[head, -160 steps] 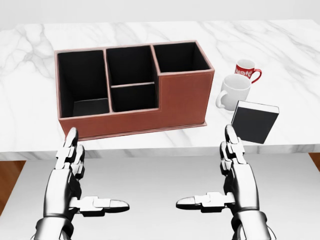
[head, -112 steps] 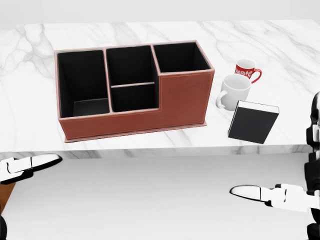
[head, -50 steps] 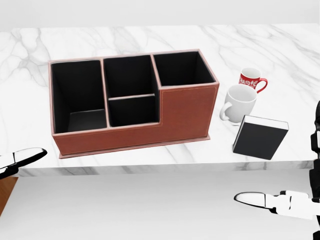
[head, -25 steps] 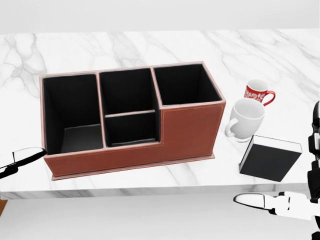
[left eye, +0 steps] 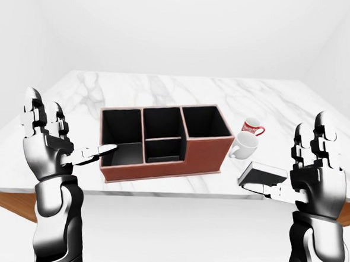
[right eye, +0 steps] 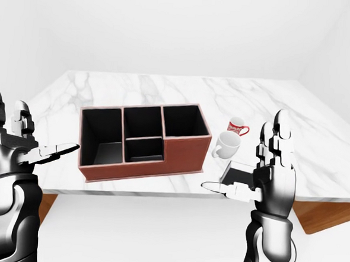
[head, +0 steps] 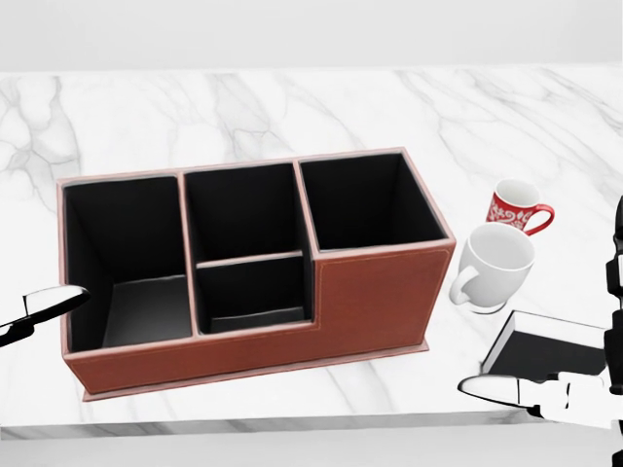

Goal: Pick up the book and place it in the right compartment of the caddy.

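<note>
Black hardcover book (head: 550,352) standing on white marble bench (head: 292,107), right of brown leather four-compartment caddy (head: 384,292), beside white mug (head: 494,263); left hand (left eye: 46,144) and right hand (right eye: 273,172) spread open, empty, poised for approach.

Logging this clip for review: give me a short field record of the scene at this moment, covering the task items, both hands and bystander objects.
book: stands upright on the marble table, at the head view's lower right, not held
caddy: brown, four black compartments, all empty
right compartment: tallest, empty
left hand: raised, open, holds nothing
right hand: raised, open, near the book, not gripping
other objects: white mug, red mug, both right of the caddy
</note>
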Controlling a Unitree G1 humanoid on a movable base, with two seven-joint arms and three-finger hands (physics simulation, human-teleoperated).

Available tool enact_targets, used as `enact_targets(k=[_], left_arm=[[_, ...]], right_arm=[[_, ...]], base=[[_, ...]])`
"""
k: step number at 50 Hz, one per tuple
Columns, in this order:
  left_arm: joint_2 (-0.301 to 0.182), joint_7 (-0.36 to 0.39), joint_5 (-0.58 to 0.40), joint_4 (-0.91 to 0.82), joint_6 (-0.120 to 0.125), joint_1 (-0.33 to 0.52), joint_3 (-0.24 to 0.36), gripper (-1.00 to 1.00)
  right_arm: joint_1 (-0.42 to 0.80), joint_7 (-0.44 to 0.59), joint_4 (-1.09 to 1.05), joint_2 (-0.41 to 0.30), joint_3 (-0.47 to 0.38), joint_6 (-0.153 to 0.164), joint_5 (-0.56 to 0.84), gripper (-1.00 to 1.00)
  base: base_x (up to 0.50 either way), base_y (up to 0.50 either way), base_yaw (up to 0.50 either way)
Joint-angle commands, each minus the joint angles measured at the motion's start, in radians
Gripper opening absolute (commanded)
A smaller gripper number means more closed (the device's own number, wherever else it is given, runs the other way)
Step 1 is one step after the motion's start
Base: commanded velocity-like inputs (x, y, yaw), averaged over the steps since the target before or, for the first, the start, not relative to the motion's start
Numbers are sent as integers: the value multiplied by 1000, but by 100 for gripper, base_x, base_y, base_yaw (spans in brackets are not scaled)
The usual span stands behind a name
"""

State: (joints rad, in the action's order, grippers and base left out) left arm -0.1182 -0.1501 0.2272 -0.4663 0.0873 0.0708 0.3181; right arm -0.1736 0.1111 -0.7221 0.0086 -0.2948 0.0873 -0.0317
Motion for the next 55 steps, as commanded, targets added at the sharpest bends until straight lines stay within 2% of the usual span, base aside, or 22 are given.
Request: enact_targets(k=[1, 28, 34, 36, 38, 39, 40, 42, 44, 46, 49, 55], left_arm=[[-1, 1, 0, 3, 0, -1, 3, 100], [-2, -2, 2, 6, 0, -1, 3, 100], [-1, -2, 1, 1, 0, -1, 2, 100], [-1, -1, 1, -3, 0, -2, 3, 100], [-1, 0, -1, 2, 0, -1, 3, 100], [-7, 0, 1, 14, 0, 8, 7, 100], [-7, 1, 2, 16, 0, 7, 8, 100], [-7, 2, 2, 21, 0, 6, 8, 100], [-6, 4, 1, 21, 0, 2, 6, 100], [-4, 4, 1, 18, 0, 0, 4, 100], [-5, 4, 3, 17, 0, 2, 6, 100], [-3, 3, 2, 7, 0, -1, 5, 100]], right_arm=[[-3, 3, 0, 1, -5, 0, 0, 100], [-3, 5, -20, 3, -21, 0, -13, 100], [28, 9, -59, -18, -18, 0, -3, 100], [91, 32, -119, -72, -28, 0, 11, 100], [133, 42, -159, -90, -44, 0, 12, 100], [-187, 503, -279, -548, -320, 0, 157, 100], [-153, 587, -313, -516, -372, 0, 291, 100], [-95, 587, -316, -401, -399, 0, 526, 100], [-48, 587, -303, -303, -439, 0, 638, 100], [-6, 587, -286, -254, -480, 0, 688, 100], [7, 587, -280, -219, -513, 0, 728, 100], [4, 587, -265, -199, -588, 0, 731, 100]], base=[[23, 0, 0], [23, 0, 0], [0, 0, 0], [0, 0, 0], [0, 0, 0], [0, 0, 0], [0, 0, 0], [0, 0, 0], [0, 0, 0], [0, 0, 0], [0, 0, 0], [0, 0, 0]])
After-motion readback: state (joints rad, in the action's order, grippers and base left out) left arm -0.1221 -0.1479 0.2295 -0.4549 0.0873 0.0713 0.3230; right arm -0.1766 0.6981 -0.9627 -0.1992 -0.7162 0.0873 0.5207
